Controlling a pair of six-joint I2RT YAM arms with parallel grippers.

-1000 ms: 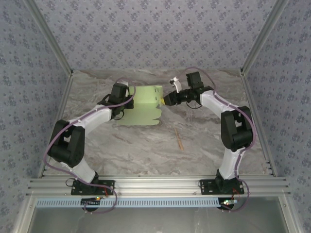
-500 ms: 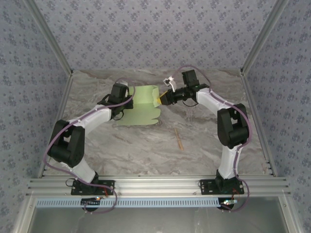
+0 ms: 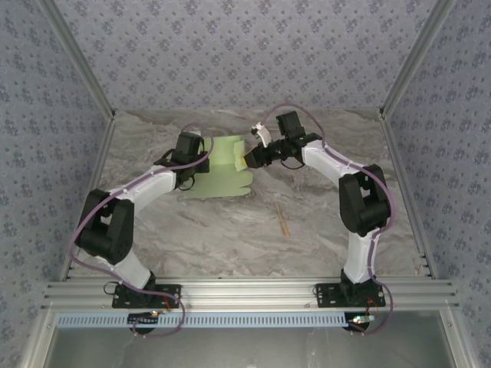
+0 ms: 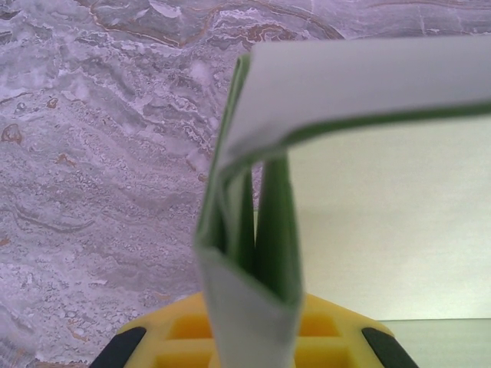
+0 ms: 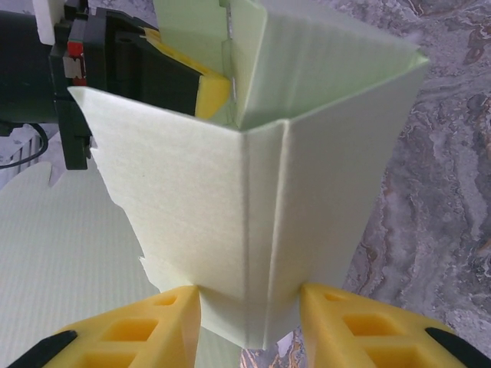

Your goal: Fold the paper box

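Observation:
The paper box is a pale green card sheet, part folded, lying at the far middle of the table. My left gripper is at its left edge. In the left wrist view it is shut on a doubled-up wall of the paper box, and a flap bends over above. My right gripper is at the sheet's right edge. Its yellow fingers press both sides of a raised, creased corner of the paper box. Behind that corner the left gripper shows.
A thin tan stick lies on the marble table in front of the sheet, right of centre. Patterned walls enclose the back and both sides. The metal rail with the arm bases runs along the near edge.
My right gripper has moved left toward the left gripper, pushing the sheet's right side up and inward, so the sheet looks narrower. The left gripper has stayed put.

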